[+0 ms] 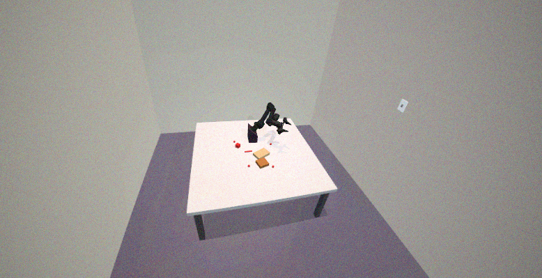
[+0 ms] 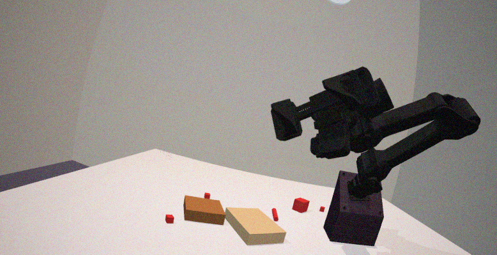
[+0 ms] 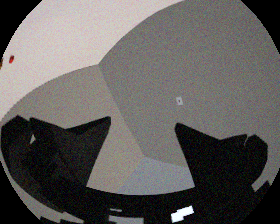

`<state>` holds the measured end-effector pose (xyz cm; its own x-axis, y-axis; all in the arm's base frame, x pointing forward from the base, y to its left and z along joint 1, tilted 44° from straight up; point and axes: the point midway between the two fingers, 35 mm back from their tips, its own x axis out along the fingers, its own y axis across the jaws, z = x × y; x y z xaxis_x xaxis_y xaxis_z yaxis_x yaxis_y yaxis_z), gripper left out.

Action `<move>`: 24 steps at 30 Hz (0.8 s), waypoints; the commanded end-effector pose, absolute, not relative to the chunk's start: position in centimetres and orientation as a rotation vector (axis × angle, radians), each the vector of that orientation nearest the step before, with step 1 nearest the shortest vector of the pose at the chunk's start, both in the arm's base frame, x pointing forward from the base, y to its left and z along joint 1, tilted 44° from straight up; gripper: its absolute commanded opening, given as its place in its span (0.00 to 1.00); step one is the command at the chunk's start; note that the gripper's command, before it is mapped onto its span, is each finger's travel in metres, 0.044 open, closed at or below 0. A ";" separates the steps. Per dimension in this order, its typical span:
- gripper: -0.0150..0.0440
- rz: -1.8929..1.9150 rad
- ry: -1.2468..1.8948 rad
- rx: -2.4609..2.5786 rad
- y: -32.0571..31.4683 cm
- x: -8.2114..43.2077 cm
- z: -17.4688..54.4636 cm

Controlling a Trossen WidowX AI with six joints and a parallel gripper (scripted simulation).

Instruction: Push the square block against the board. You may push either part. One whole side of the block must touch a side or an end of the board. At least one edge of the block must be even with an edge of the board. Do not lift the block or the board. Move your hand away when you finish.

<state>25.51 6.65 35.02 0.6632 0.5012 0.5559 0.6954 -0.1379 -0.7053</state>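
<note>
The square block (image 1: 262, 162) (image 2: 204, 209), orange-brown, lies flat on the table. The board (image 1: 261, 152) (image 2: 255, 220), pale tan and longer, lies flat beside it, nearer the arm's base. The two are turned at different angles, with a block corner close to the board; whether they touch I cannot tell. No whole block side is against the board. My gripper (image 1: 288, 127) (image 3: 144, 123) is open and empty, raised high above the table and away from both parts. Its fingers are spread in the wrist view, where only an orange-brown sliver shows at the left edge.
A red cube (image 1: 237, 145) (image 2: 300, 204) and a thin red stick (image 1: 248, 151) (image 2: 275, 214) lie near the board. Several tiny red cubes lie around the parts, one (image 1: 272, 166) near the block. The arm's dark base (image 1: 252, 134) (image 2: 354, 222) stands beyond the board.
</note>
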 end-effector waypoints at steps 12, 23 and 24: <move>0.40 -0.026 -0.815 -1.646 5.9 29.0 33.0; 0.25 0.171 -0.612 -1.426 4.9 32.8 29.8; 0.25 0.178 -0.594 -1.409 4.7 33.1 29.4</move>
